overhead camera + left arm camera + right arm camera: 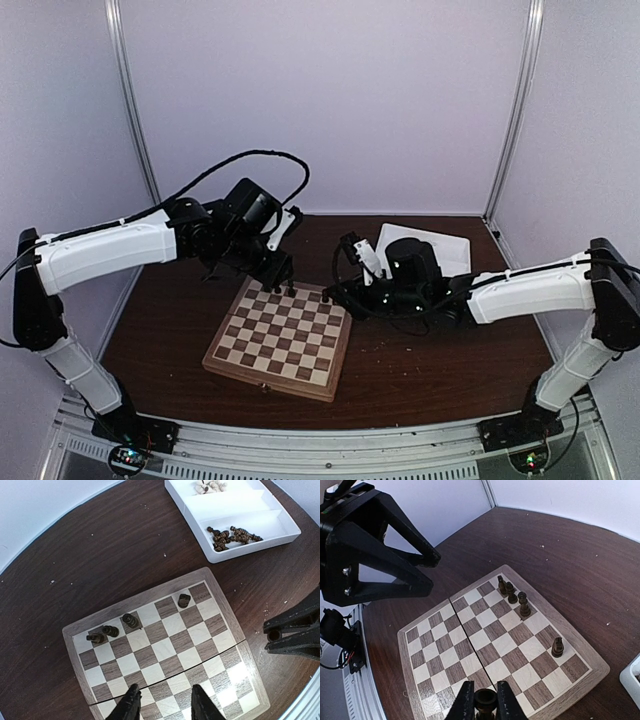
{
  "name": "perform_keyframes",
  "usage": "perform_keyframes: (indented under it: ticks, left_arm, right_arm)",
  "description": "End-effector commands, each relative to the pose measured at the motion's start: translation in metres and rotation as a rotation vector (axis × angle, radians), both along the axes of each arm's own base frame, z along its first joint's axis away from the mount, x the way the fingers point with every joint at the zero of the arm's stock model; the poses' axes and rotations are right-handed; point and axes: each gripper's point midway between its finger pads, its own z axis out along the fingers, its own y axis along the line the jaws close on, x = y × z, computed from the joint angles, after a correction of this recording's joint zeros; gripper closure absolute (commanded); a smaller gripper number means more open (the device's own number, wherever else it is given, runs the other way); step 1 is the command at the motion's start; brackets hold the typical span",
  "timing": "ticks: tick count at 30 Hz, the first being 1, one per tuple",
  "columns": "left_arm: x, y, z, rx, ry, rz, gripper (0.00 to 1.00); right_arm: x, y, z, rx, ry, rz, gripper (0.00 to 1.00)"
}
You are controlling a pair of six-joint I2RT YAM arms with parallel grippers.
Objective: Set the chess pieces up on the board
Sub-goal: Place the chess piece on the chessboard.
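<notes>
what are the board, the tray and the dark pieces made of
Board: looks like wood, grain visible in the tan and brown squares, slight satin sheen. Tray: probably plastic, uniform smooth white with thin walls. Dark pieces: likely turned wood stained dark brown; too small to see grain.

Checked tan and dark brown, bordered in plain brown: the board (172, 625). Dark brown along its far row and in one tray compartment, pale cream in another: the chess pieces (130, 620). Plain white: the tray (240, 505). Deep reddish brown with pale flecks: the counter (100, 555). Black: left hand (165, 695) and right hand (485, 700). White with black joints: the arms (110, 250).
</notes>
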Motion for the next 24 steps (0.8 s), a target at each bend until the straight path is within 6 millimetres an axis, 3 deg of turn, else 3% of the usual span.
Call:
perform_keyframes:
  ticks: [1,10,13,19,24]
  left_arm:
    - [0.004,0.009,0.018,-0.035,-0.054,0.045,0.64]
    - [0.001,0.015,0.015,-0.029,-0.051,0.058,0.64]
    - [0.002,0.016,0.016,-0.025,-0.055,0.061,0.64]
    - [0.002,0.017,0.015,-0.018,-0.058,0.061,0.64]
    - [0.003,0.019,0.012,-0.003,-0.058,0.067,0.64]
  right_arm:
    - [0.005,-0.001,0.015,-0.012,-0.110,-0.131,0.89]
    - [-0.029,0.029,-0.030,-0.037,-0.274,-0.064,0.88]
    - [-0.039,0.036,-0.030,0.056,-0.340,-0.046,0.88]
    - [-0.049,0.040,-0.054,0.149,-0.370,-0.016,0.88]
    - [-0.052,0.045,-0.079,0.113,-0.336,0.010,0.88]
